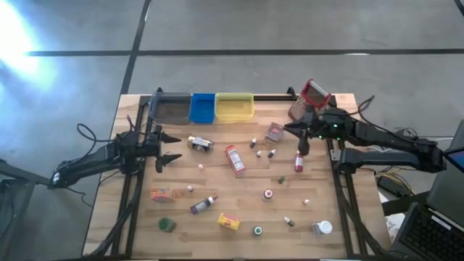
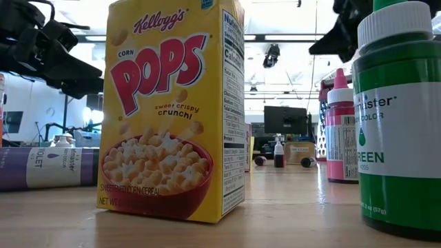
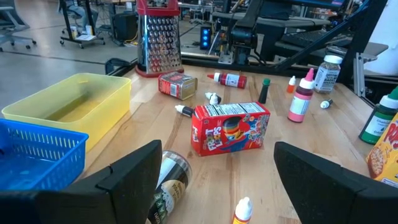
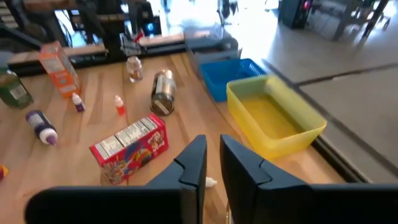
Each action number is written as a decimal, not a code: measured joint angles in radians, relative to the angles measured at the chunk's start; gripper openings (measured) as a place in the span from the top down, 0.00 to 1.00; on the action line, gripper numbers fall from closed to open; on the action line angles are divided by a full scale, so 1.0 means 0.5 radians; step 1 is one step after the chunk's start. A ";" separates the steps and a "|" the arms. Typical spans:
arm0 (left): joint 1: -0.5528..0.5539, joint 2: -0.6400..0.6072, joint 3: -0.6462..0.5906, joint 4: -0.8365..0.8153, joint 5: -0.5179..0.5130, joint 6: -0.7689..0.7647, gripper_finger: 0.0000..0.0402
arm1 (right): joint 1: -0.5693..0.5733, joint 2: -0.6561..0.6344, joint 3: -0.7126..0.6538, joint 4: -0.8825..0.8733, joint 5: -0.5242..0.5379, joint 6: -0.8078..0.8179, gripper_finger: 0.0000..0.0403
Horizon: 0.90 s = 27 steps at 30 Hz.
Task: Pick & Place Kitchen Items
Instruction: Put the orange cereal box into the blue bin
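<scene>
Items are all out on the table, none in the trays: grey tray, blue tray and yellow tray sit in a row at the far edge, apparently with nothing in them. Right gripper is at the far right, near the grater, just beside the small tin and above the red-capped bottle. In the right wrist view its fingers are nearly together with a narrow gap and nothing visible between them; can't tell if it caught anything. Left gripper hovers on the left side, fingers spread wide, empty, with the dark jar just ahead of it and the red box farther on. Step looks like an early pick attempt by the right arm. Next move likely calls for checking the grasp: if empty, reopen, realign over one small item and close; if holding, lift and carry to a tray. Risk: tiny bottles roll or tip easily.
</scene>
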 joint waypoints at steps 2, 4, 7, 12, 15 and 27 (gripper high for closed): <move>0.000 0.000 0.000 0.000 0.001 0.000 0.21 | 0.000 -0.077 -0.002 -0.004 0.000 0.002 0.92; 0.000 0.000 0.000 0.001 0.001 0.000 0.21 | 0.000 -0.138 -0.005 -0.005 0.000 0.002 0.94; 0.001 0.000 0.000 0.001 0.000 0.000 0.21 | 0.000 -0.193 -0.005 -0.006 0.000 0.005 0.96; 0.000 0.000 0.000 0.000 0.001 0.000 0.21 | 0.000 -0.222 0.000 -0.005 0.000 0.008 0.98; 0.000 0.000 0.000 0.001 0.001 0.000 0.21 | 0.000 -0.211 0.000 -0.007 0.000 0.008 0.98; 0.000 0.000 0.000 0.000 0.000 0.000 0.21 | 0.000 -0.129 0.000 -0.007 -0.001 0.008 0.98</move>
